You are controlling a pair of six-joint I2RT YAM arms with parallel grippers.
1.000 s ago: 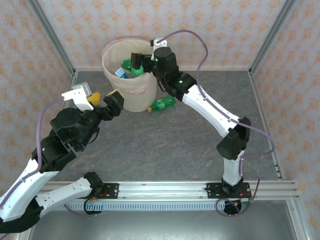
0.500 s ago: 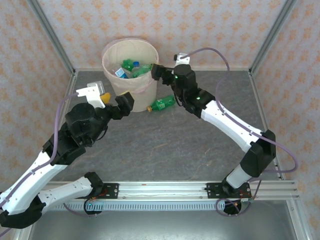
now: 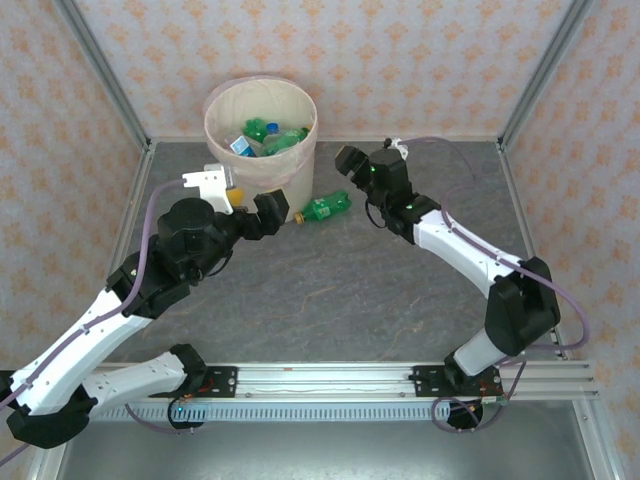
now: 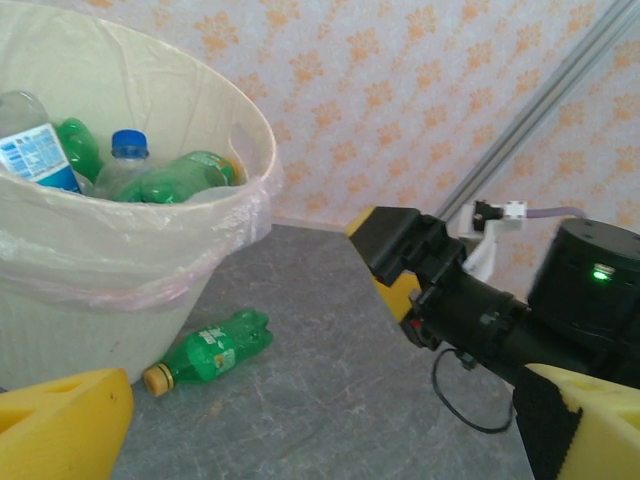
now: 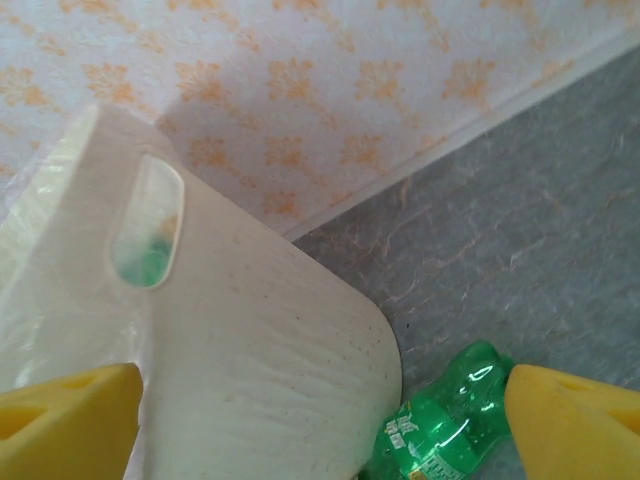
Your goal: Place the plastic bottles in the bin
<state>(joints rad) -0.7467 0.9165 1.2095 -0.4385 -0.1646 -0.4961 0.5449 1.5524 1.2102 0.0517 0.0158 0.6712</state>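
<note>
Bin [image 3: 262,175]: upright at the far side of the table [image 3: 330,290], left of centre, pinkish liner folded over its rim. Bottles [image 3: 266,136], green and clear, lie piled inside.
Green bottle [image 3: 322,208]: on its side on the table, just beside the bin's base, yellow cap toward the bin.
Left gripper [image 3: 252,206]: fingers spread wide, holding nothing, near the bin's front wall.
Right gripper [image 3: 350,160]: fingers spread wide, empty, to the right of the bin, near the lying bottle.

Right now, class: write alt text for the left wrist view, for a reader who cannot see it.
A green bottle with an orange cap lies on the grey table beside a cream bin holding several more bottles.
</note>
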